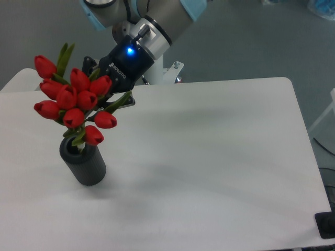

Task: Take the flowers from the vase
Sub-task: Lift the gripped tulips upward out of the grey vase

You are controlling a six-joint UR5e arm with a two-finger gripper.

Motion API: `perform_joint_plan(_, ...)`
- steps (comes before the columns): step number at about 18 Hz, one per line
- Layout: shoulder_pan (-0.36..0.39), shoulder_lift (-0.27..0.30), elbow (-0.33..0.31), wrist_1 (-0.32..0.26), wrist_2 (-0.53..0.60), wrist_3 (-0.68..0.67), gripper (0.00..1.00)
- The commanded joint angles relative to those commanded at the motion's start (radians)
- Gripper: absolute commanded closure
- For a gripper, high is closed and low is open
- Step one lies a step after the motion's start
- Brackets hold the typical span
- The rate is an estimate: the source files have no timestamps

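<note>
My black two-finger pincer (107, 97) reaches down and to the left from my grey arm with its pale blue joint caps (172, 10), a small blue light glowing on the wrist just behind it. The bunch of red tulip buds with green leaves and bound green stems (73, 99) sits right in front of my fingers and covers most of them, so I cannot make out how wide they stand, nor whether they are pressing on the stems; a green leaf juts out to the right across the dark finger nearest the camera. The bunch leans up and to the left, one bud standing highest beside two long narrow leaves, the others clustered below it, and the lowest bud hanging at the mouth of the small near-black cylinder vase with a ribbed side (86, 164). Part of the round hollow mouth shows to the left of that lowest bud. Whether the stem ends reach down inside the mouth or hang just above it I cannot tell, as buds and leaves hide them. The vase stands upright on the white table with rounded corners (220, 157), near its left edge. Beyond the far edge of the table lies a grey floor (251, 42).
</note>
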Motion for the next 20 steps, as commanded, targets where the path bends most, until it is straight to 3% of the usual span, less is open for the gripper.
perform_joint_plan(7, 0.006, 0.005, 0.040, -0.003, 0.003, -0.060, 0.77)
perform_joint_plan(12, 0.112, 0.002, 0.046, 0.002, 0.003, -0.009, 0.77)
perform_joint_plan(20, 0.181, -0.017, 0.057, -0.003, 0.024, 0.072, 0.77)
